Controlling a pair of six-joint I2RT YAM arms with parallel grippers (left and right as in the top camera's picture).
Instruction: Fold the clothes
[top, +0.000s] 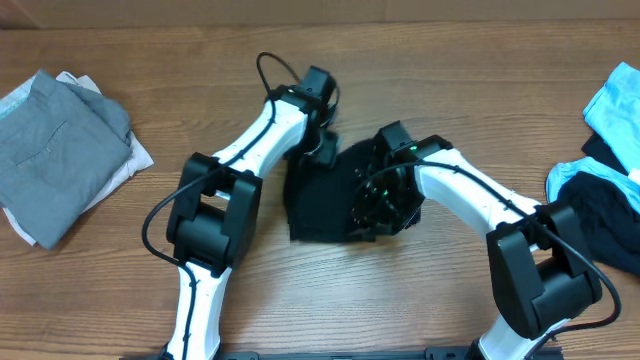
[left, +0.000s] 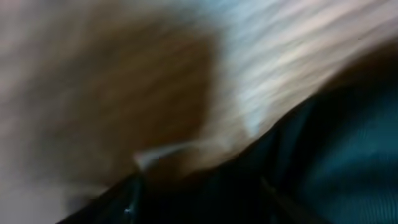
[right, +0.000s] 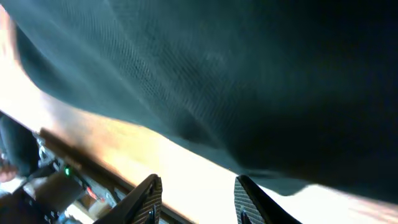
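From overhead, a brown wooden table (top: 450, 80) with clear grain fills the whole picture; no room shows beyond it. A black garment (top: 320, 205) lies bunched at the middle of the table, between the two arms. The left gripper (top: 322, 148) sits at the garment's upper left edge, and whether it is spread or pressed together cannot be told from here. The right gripper (top: 372, 200) is over the garment's right part. A grey garment (top: 50, 140) lies at the far left on a white cloth (top: 135, 160). Light blue garments (top: 615, 100) and a second black piece (top: 600, 215) lie at the far right.

The left wrist view is badly blurred. It shows streaked wood of the table (left: 280, 62) and black fabric (left: 336, 168) across the lower right. The fingers cannot be made out.

In the right wrist view the black fabric (right: 249, 74) covers the upper part, with a pale, lit strip of table (right: 186, 162) below it. The two fingers (right: 148, 198) are spread apart with nothing between them. Dark equipment with a small green light (right: 65, 169) shows at the lower left.
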